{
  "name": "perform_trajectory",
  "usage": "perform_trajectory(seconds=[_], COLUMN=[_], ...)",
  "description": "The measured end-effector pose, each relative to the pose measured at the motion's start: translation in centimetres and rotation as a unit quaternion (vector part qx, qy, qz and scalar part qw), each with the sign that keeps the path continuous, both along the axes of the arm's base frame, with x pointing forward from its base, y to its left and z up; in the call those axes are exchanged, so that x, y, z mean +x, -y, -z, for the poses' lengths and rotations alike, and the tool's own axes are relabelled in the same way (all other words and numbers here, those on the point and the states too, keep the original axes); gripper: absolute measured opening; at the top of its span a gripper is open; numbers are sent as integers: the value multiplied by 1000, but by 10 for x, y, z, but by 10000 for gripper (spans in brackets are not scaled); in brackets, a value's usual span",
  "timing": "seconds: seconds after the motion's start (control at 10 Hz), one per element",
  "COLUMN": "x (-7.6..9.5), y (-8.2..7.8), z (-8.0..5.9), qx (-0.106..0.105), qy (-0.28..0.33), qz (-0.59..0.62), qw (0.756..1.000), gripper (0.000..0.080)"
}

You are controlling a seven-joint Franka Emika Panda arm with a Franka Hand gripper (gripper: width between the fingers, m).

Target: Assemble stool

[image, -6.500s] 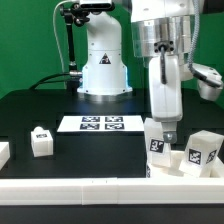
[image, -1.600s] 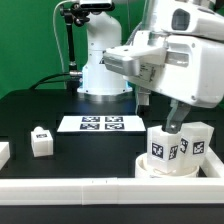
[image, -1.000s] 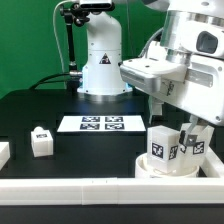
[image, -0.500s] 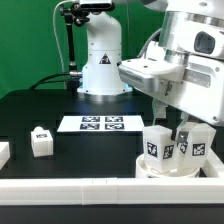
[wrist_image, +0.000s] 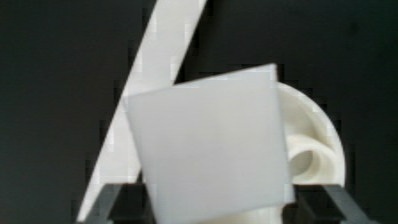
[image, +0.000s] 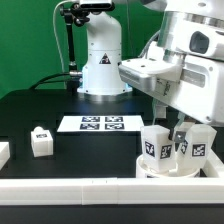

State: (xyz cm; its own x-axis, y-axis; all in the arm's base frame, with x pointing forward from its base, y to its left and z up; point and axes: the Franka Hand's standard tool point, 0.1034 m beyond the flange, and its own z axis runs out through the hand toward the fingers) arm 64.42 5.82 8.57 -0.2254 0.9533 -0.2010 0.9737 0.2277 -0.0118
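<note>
At the exterior view's left, a loose leg [image: 40, 141] is left lying on the black worktop [image: 40, 105], apparently kept aside until needed. The marker board [image: 100, 123] is seen lying flat in the middle. At the exterior view's right, the seat [image: 147, 168] is laid flat just behind the front rail [image: 70, 186], probably so it is braced while legs are fitted. An upright leg [image: 155, 148] is carried on it. Beside that, the held leg [wrist_image: 205, 140] is clamped on its flat sides by the half-closed end effector [wrist_image: 222, 205], presumably to seat it.
</note>
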Motion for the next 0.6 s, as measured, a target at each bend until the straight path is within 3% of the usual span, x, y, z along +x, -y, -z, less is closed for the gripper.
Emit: perform_trajectory(seconds=[0.6], x=[-4], y=[4], z=[1], qx=[1], qy=[35], qz=[238], qw=[971], gripper=[344])
